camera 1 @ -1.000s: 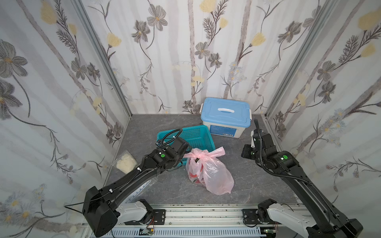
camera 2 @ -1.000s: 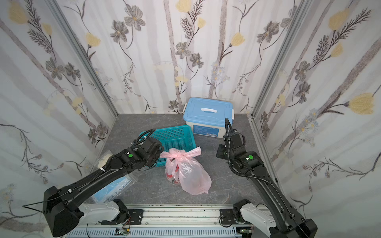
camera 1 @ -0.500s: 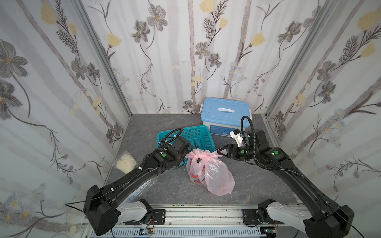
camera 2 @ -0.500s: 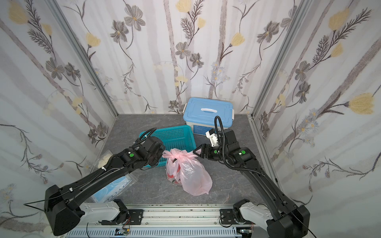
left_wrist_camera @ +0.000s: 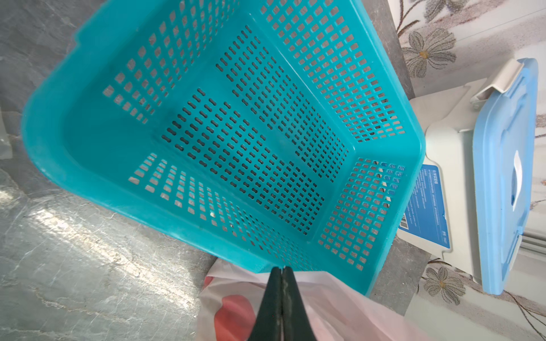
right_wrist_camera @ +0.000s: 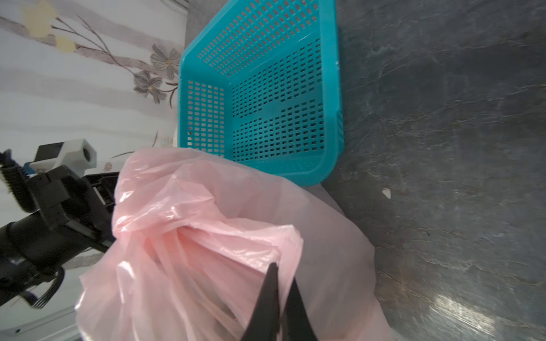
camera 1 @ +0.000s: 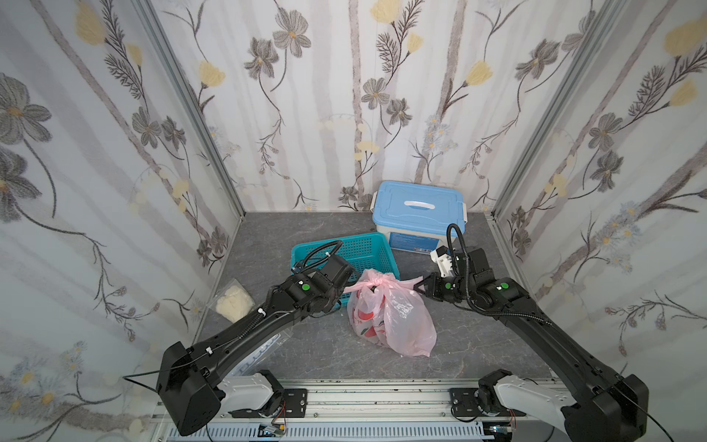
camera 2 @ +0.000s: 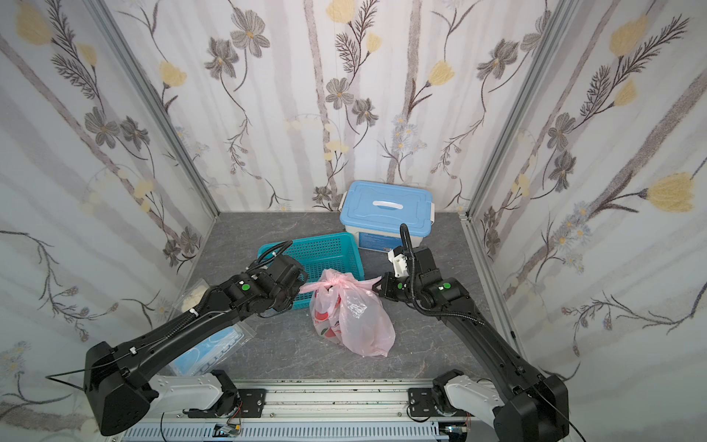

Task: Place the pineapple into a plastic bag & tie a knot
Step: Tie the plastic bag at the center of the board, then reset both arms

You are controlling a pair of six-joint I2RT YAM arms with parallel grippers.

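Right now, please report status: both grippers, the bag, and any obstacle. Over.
Left gripper shut on one end of the knot. Right gripper shut on the opposite end. Plastic bag resting on table, tied. Teal basket close behind it.

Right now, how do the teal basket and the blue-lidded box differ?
The teal basket is open-topped and perforated; the blue-lidded box has solid white walls and a shut lid. The basket is empty, while the box's contents are hidden. The box stands behind the basket. Both are rectangular plastic containers on the grey table.
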